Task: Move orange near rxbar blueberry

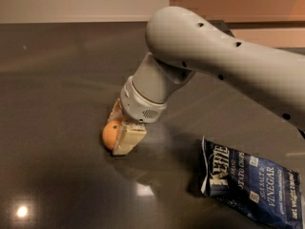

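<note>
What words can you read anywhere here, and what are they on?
"KETTLE": on the chip bag, lower right.
"SEA SALT & VINEGAR": on the same bag.
Smaller line between those two: too blurred to read.
No writing shows on the arm, on the gripper down at the orange, or on the table.

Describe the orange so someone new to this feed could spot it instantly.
Follow the big grey robot arm down to its cream-coloured gripper, low on the dark glossy tabletop left of centre. The small round orange fruit peeks out at that gripper's picture-left edge. It is the only round, warm-coloured thing; the flat navy Kettle chip bag lies apart at lower right.
</note>
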Controlling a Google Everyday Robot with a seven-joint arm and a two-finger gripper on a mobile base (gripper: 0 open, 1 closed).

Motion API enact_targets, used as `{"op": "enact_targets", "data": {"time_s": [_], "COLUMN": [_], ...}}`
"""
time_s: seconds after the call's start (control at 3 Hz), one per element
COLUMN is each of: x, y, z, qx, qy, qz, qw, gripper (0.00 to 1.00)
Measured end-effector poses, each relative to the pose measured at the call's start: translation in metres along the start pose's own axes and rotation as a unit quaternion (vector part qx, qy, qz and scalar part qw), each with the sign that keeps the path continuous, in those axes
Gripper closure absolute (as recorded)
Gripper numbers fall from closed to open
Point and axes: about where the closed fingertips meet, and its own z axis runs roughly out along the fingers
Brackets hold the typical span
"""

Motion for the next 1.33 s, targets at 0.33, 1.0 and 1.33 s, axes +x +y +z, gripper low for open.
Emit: {"op": "enact_targets", "data": {"time_s": [0.33, 1.0, 1.33], "x": [0.014, 0.074, 0.102], "y": [-0.022, -0.063, -0.071], "z": [-0.019, -0.066, -0.080], "qx": [0.023, 0.090, 0.112], "qy": [0.022, 0.060, 0.068], "qz": [0.029, 0.114, 0.145], "qw": [0.9991, 0.9876, 0.9807], "gripper": [0.87, 1.00, 1.00]}}
